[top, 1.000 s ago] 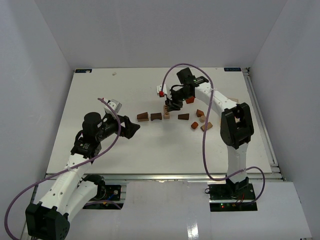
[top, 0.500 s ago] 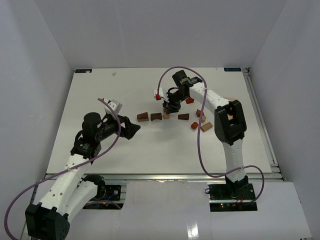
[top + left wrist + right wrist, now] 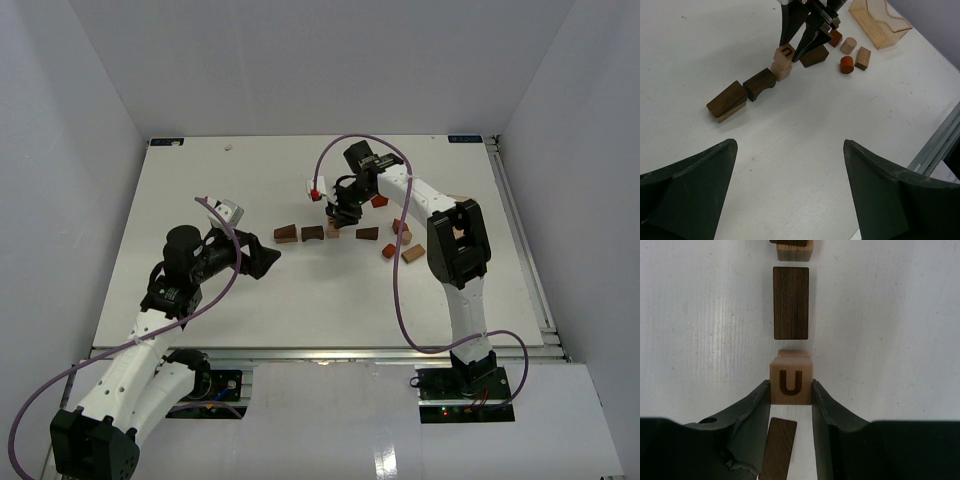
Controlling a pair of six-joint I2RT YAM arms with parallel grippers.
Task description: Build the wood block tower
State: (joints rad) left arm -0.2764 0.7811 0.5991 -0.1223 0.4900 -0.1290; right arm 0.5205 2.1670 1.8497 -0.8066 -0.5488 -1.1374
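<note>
My right gripper (image 3: 790, 392) is shut on a tan cube marked U (image 3: 790, 385), and holds it on top of a second tan cube (image 3: 782, 71); in the top view it sits mid-table (image 3: 338, 213). The blocks lie in a row: a dark wedge on a tan piece (image 3: 727, 101), a dark arch (image 3: 760, 84), the two-cube stack, and a dark brown block (image 3: 815, 55). A reddish cylinder (image 3: 846, 64), a tan cylinder (image 3: 848, 45) and a tan block (image 3: 863, 57) lie to the right. My left gripper (image 3: 789, 150) is open and empty, well short of the row.
A tan wooden box (image 3: 880, 25) stands behind the loose blocks. A reddish block (image 3: 379, 201) lies behind the right arm. A metal rail (image 3: 940, 140) runs along the table's edge. The purple cable (image 3: 330, 150) loops above the right gripper.
My right gripper has shifted slightly left with the U cube and settled over the lower tan cube. The left arm has not moved.
</note>
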